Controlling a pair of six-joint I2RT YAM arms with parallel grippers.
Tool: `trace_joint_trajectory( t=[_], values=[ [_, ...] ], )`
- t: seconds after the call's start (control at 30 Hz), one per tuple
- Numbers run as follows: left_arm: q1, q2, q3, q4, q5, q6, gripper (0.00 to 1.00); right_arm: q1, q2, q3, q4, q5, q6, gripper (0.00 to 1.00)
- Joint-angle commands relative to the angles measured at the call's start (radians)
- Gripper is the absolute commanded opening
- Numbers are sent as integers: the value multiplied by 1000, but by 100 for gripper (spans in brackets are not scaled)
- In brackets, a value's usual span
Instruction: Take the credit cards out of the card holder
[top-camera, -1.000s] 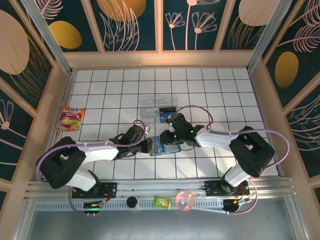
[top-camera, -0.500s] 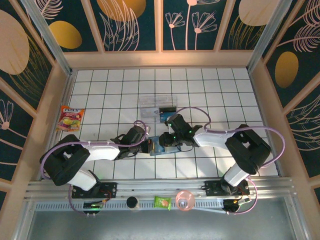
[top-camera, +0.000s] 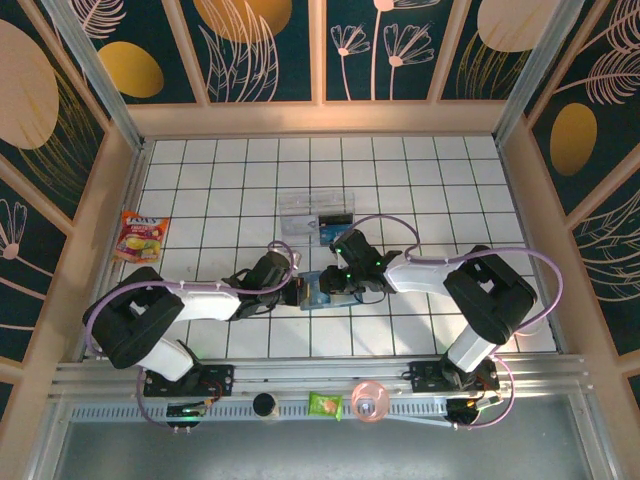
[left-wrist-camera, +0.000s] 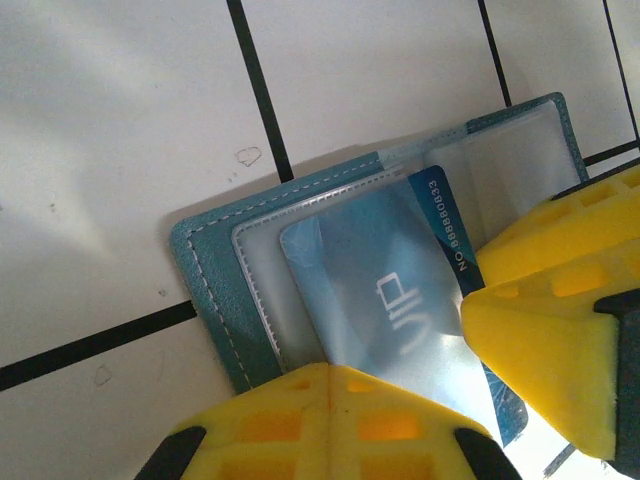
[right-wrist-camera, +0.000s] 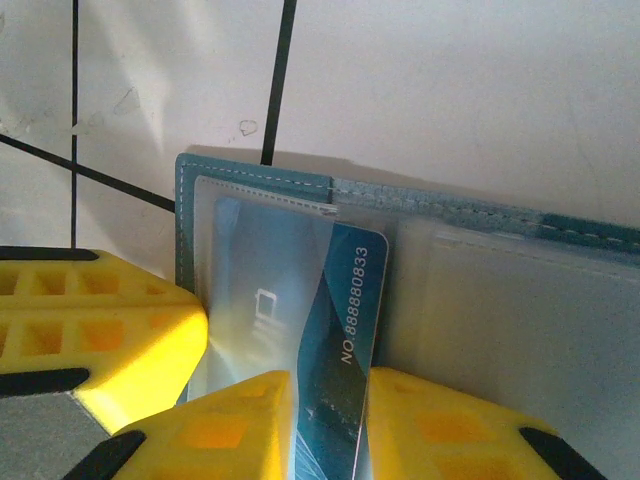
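The teal card holder (top-camera: 320, 292) lies open on the tiles between both grippers. In the left wrist view its teal edge (left-wrist-camera: 210, 290) frames a clear sleeve with a blue credit card (left-wrist-camera: 440, 215) sticking partly out. My left gripper (left-wrist-camera: 330, 368) is shut, its tips pressed down on the sleeve's near edge. My right gripper (right-wrist-camera: 330, 385) stands a narrow gap apart over the card's (right-wrist-camera: 355, 290) bare strip, one finger to each side. The holder's other clear pocket (right-wrist-camera: 500, 300) lies to the right. From above, the left gripper (top-camera: 297, 292) and the right gripper (top-camera: 336, 286) meet over the holder.
A clear plastic tray (top-camera: 305, 212) with a black rectangle (top-camera: 338, 218) sits just behind the holder. A snack packet (top-camera: 140, 237) lies at the far left. A green packet (top-camera: 325, 405) and a pink cup (top-camera: 368, 400) rest on the front rail.
My right arm has come down a little closer to the holder, and its jaws have narrowed slightly. The left gripper stays shut on the same spot.
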Motion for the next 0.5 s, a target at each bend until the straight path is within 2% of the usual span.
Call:
trace_joint_trajectory(
  t=[0.0, 0.17, 0.43, 0.47],
  values=[
    [-1, 50, -38, -70, -4, -1, 0, -9, 17, -1, -21, 13, 5, 27],
    [-2, 59, -37, -63, 4, -1, 0, -13, 8, -33, 47, -52, 15, 20],
    [-2, 57, -37, -62, 5, -2, 0, -27, -30, -57, 64, -46, 25, 0],
    [-2, 56, -37, -62, 4, -3, 0, -27, -34, -59, 63, -42, 26, 0]
  ],
)
